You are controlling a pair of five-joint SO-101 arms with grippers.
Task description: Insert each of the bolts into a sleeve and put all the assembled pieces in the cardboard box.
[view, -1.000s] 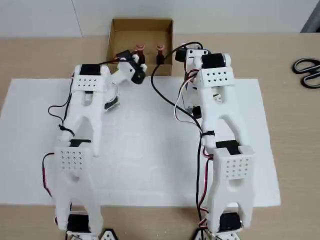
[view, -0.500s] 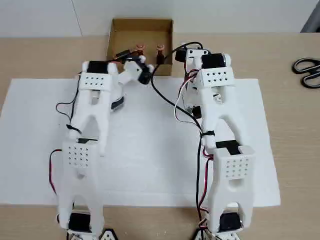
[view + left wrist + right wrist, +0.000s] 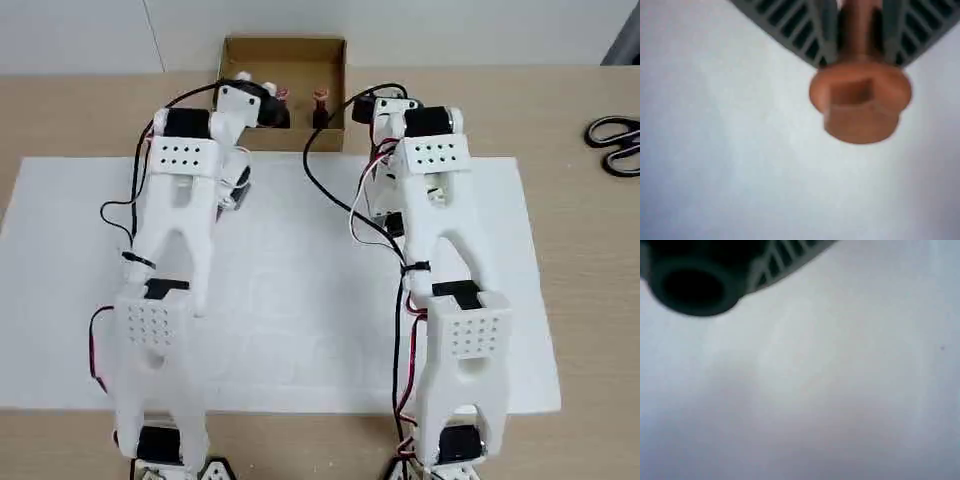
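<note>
A: Bolt (image 3: 860, 102) is orange, its shaft clamped between the ribbed grey fingers (image 3: 790, 25) of the left claw (image 3: 858, 45), head end toward the wrist camera. Claw closed on it.

B: High view, same arm?

A: Left arm (image 3: 180, 190) stretches out to the cardboard box (image 3: 283, 43), its tip over the white sheet just in front of the box's left half. The grip itself reads from the wrist view; the placing reads from the high view.

B: Box contents?

A: Two upright pieces with orange tops on dark bodies. One (image 3: 320, 103) is right of centre, the other (image 3: 281, 95) just beside the arm's wrist. Both stand by the box wall nearer the arms.

B: Right side?

A: Right wrist view has a black sleeve (image 3: 692, 287), open end facing the camera, gripped in the right claw (image 3: 705, 270) with one ribbed finger (image 3: 785, 260) against it, pale sheet behind. In the high view the right arm (image 3: 440, 200) is folded over the white sheet (image 3: 300, 300), near the box's right corner.

B: Extras?

A: Scissors (image 3: 615, 140) on the counter (image 3: 80, 110), far right, well apart from both arms.
</note>
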